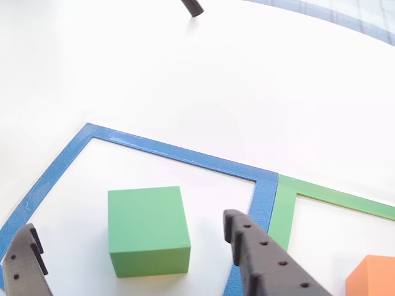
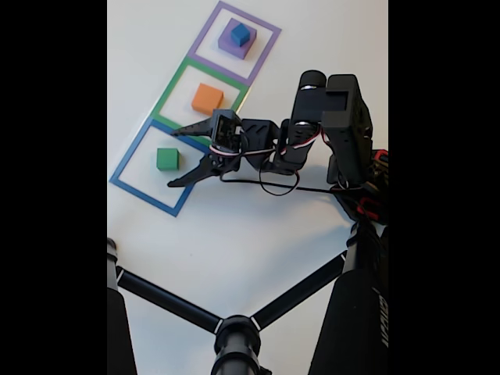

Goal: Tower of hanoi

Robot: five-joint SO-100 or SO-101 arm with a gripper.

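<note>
My pincer stands wide and holds nothing; in the other view one finger sits at the near left edge and the other at the near right, with the green block between them, apart from both. That block lies flat on the white tabletop inside the blue tape square.

I judge the step in hand to be the grasp of the green block. To do it well I should go down with the block midway between the fingers, keep them square to its side faces, and close only when the tips are low on those faces, so it does not twist or skid.

To the right, in the green tape square, sits the orange block. Farthest, in the fixed view, the blue cube rests on the purple block inside the purple tape square.
</note>
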